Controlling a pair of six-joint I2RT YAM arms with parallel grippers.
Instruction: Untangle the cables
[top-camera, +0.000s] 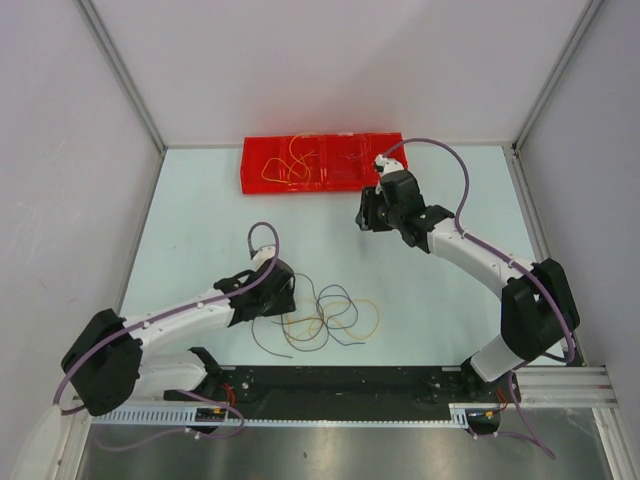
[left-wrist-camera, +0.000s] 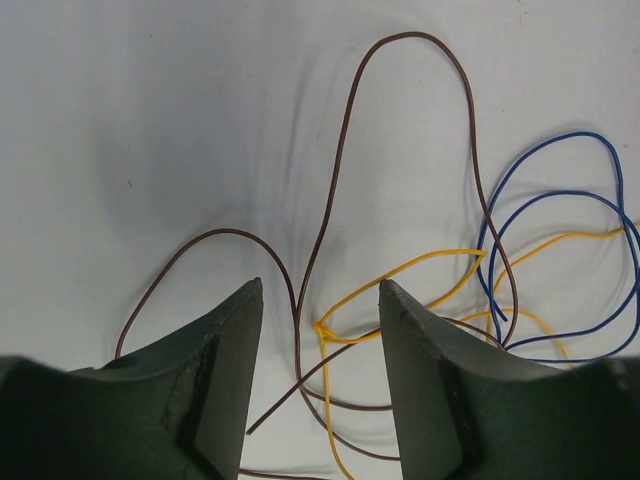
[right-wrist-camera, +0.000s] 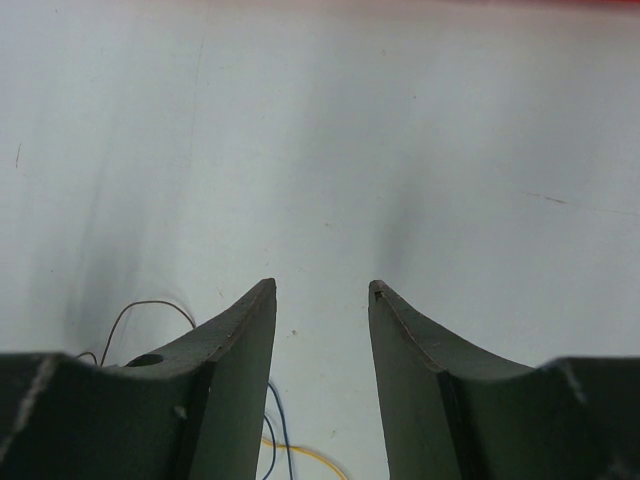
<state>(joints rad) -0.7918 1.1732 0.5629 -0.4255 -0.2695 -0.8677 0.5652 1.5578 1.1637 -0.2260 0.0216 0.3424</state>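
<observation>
Cables (top-camera: 325, 318): loose tangle of brown, yellow and blue loops on the table (top-camera: 200, 230), toward 6 o'clock from centre.

Left gripper (left-wrist-camera: 320, 285): at the tangle's 9 o'clock edge, jaws partly open. They straddle a brown strand (left-wrist-camera: 298, 330) and a yellow strand (left-wrist-camera: 320, 327). Nothing looks pinched, though pad contact is hard to judge.

Right gripper (right-wrist-camera: 322, 285): at 1 o'clock from the tangle, well apart, jaws partly open, empty, over bare table.

Red tray (top-camera: 330, 185): at 12 o'clock, with a yellow-orange wire (top-camera: 290, 160) inside.
</observation>
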